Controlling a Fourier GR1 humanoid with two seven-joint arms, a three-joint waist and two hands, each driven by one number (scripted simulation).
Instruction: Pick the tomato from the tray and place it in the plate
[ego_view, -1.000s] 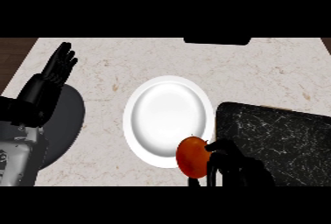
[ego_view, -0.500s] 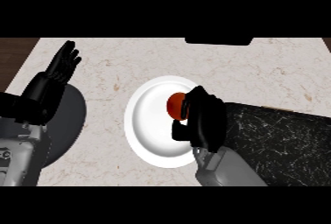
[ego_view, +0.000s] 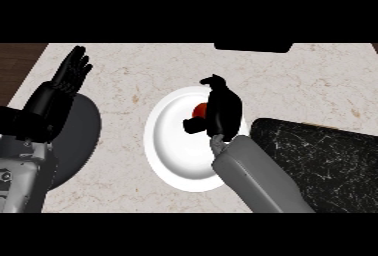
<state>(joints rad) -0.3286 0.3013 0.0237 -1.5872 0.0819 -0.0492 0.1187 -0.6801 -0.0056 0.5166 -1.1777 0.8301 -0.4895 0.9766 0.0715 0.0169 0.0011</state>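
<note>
My right hand (ego_view: 223, 109) hovers over the upper middle of the white plate (ego_view: 177, 162), its grey forearm coming in from the lower right. Only a small red patch of the tomato (ego_view: 199, 109) shows on the hand's left side, between the curled fingers above and the thumb below. The hand hides most of the tomato, and I cannot tell whether it touches the plate. Right of the plate lies the dark marbled tray (ego_view: 321, 160), with nothing visible on it. My left hand (ego_view: 65, 85) rests open at the left, fingers up.
The counter top is pale marble. A dark object (ego_view: 251, 47) sits at the counter's far edge. Brown floor (ego_view: 18, 62) shows past the counter's left edge. A dark grey round flat object lies beside my left forearm.
My right hand carried the tomato from the plate's lower right rim, next to the tray, up and left over the plate's middle. The left hand stayed still.
</note>
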